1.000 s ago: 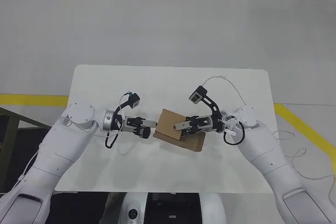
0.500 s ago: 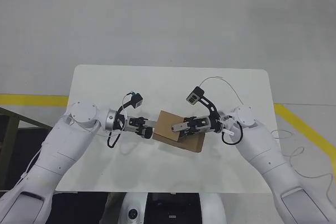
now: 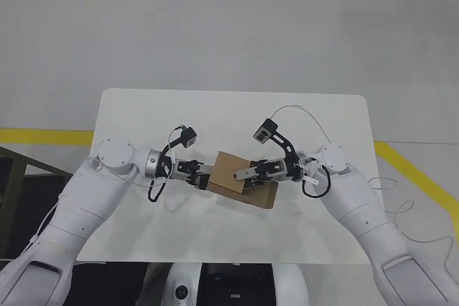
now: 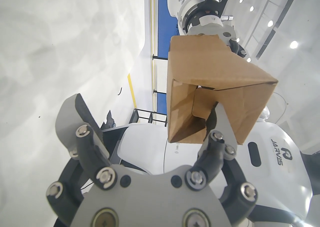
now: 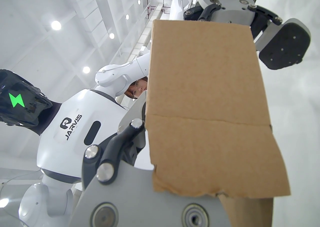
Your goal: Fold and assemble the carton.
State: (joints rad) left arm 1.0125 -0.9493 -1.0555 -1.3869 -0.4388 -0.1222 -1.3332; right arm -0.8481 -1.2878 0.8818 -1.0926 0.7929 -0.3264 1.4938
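A brown carton (image 3: 241,181) is held just over the middle of the white table (image 3: 138,115), with one end open. In the right wrist view its flat panel (image 5: 205,102) stands close in front. My right gripper (image 3: 245,173) is shut on the carton's top wall; one finger (image 5: 136,112) shows beside the panel and the other is hidden behind it. My left gripper (image 4: 147,107) is open at the carton's open end (image 4: 200,107), one finger (image 4: 222,123) inside the carton and the other finger (image 4: 80,118) outside. The left gripper (image 3: 203,180) meets the carton's left edge.
A thin white cable (image 3: 306,109) arches from the right wrist camera to the right arm. Bare tabletop surrounds the carton on all sides. The table's front edge (image 3: 237,262) runs close below both arms.
My left gripper has stayed at the carton's open end. The carton and my right gripper have shifted only slightly.
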